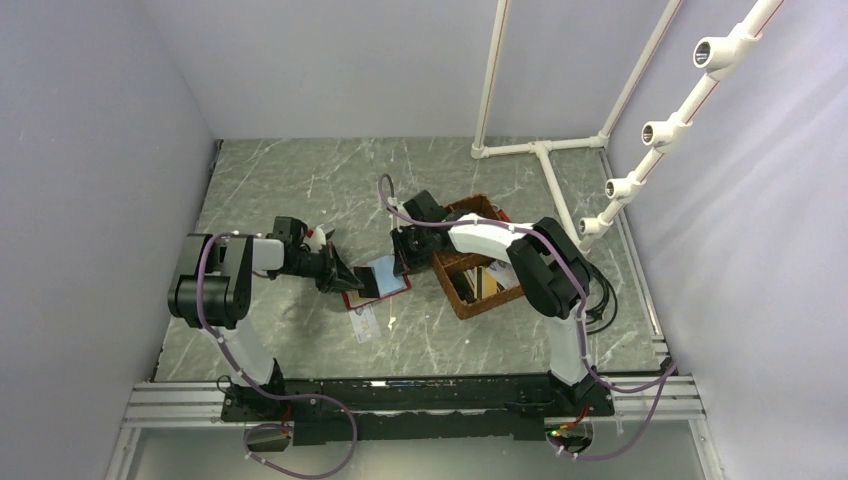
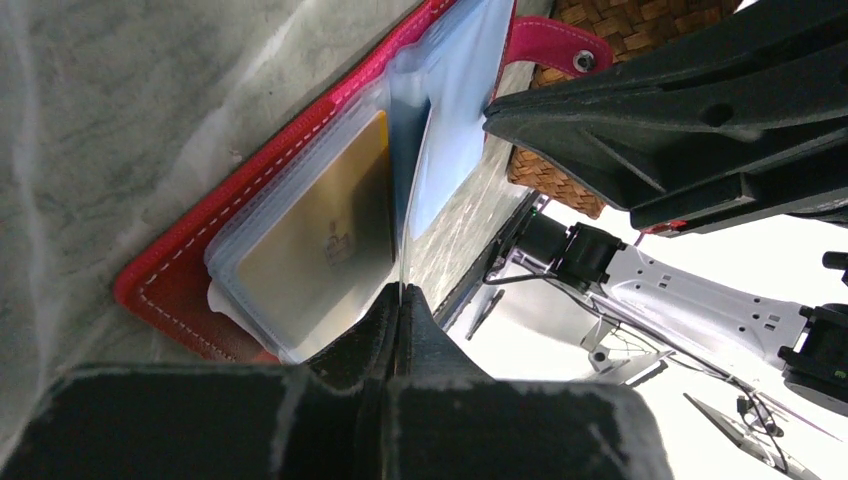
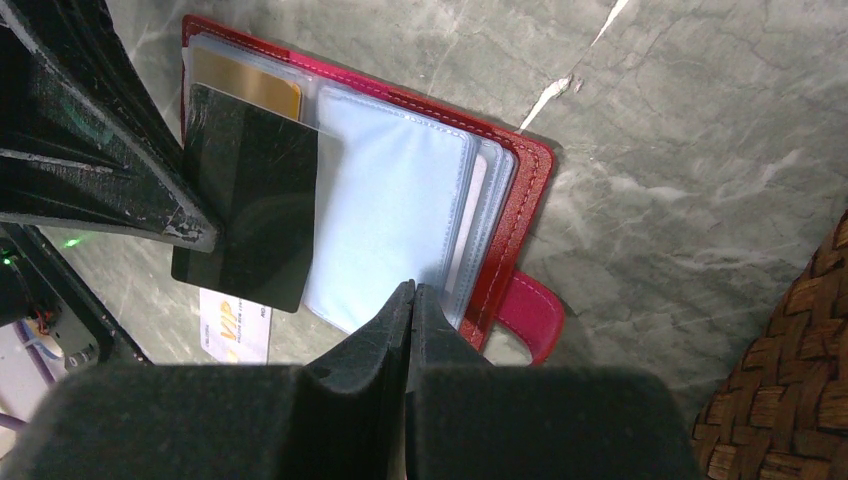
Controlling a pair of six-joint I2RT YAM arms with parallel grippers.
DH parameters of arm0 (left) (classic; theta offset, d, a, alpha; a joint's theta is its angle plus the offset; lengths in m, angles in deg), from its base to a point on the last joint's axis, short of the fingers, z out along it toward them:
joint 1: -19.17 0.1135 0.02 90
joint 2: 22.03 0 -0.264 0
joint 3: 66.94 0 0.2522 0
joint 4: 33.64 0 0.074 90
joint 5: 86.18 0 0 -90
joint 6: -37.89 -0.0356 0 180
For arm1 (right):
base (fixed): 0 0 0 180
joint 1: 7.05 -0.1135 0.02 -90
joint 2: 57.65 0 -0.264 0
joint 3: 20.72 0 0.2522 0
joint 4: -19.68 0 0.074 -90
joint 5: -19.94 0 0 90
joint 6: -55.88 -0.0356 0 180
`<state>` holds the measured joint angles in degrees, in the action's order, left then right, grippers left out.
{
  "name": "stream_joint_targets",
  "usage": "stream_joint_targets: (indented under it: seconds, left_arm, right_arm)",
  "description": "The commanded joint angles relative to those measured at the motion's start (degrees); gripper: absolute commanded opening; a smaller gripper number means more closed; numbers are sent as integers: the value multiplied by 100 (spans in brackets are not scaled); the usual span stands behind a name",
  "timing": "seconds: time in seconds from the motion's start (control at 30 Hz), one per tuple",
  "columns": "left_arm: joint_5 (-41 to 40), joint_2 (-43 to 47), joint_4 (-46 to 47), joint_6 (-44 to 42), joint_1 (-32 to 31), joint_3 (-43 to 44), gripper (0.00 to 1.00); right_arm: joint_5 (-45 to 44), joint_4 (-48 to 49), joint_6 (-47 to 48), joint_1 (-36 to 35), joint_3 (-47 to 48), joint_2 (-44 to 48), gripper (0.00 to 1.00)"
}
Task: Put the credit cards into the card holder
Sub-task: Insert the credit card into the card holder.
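The card holder lies open on the marble table, red leather with clear sleeves and its snap tab sticking out. A tan-orange credit card sits in a left sleeve. My left gripper is shut on a dark-looking credit card and holds it over the open holder's left half; the left wrist view shows it edge-on. My right gripper is shut with nothing visible between its fingers, its tips at the near edge of the light-blue sleeve. A white credit card lies on the table just in front of the holder.
A brown woven basket with compartments stands right of the holder, under the right arm. White pipe frames stand at the back right. Grey walls close in the table on the left and at the back.
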<state>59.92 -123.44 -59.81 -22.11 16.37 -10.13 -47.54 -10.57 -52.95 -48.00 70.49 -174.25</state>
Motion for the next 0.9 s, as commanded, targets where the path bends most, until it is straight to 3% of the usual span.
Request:
stream_joint_targets:
  seconds: [0.0,0.7,0.87]
  left_arm:
    - [79,-83,334,192,8,-36,0]
    - [-580,91,1642,1230,-241,-478,0]
    - [-882,165,1719,1285,-309,-653,0]
  right_arm:
    - [-189,68,178,17,6,-153,0]
    - [-75,-181,-3,17,130,-179,0]
    - [-123,-673,28,105,347,-33,25]
